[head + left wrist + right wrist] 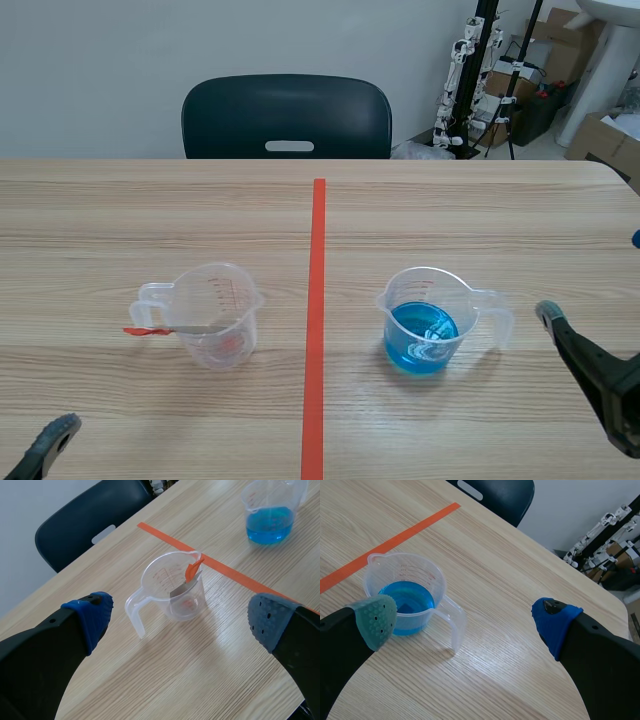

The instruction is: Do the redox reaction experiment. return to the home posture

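Note:
A clear measuring cup [215, 315] stands left of the tape line. A metal strip with an orange-red handle [150, 330] rests across its rim. In the left wrist view this cup [175, 587] sits ahead of my open left gripper [181, 616], which holds nothing. A second clear cup with blue liquid [425, 322] stands right of the line, with a pale shape showing in the liquid. In the right wrist view the blue cup [407, 597] lies ahead of my open, empty right gripper [465, 620], near its dotted pad. Both grippers [45, 448] [585, 365] hover over the table, the left at the near left and the right about midway along the right side.
An orange-red tape line [317, 320] runs down the table's middle. A dark chair [287, 117] stands behind the far edge. Tripods and cardboard boxes [500, 80] are off the table at the back right. The table's rounded right corner [620, 605] is near the right arm.

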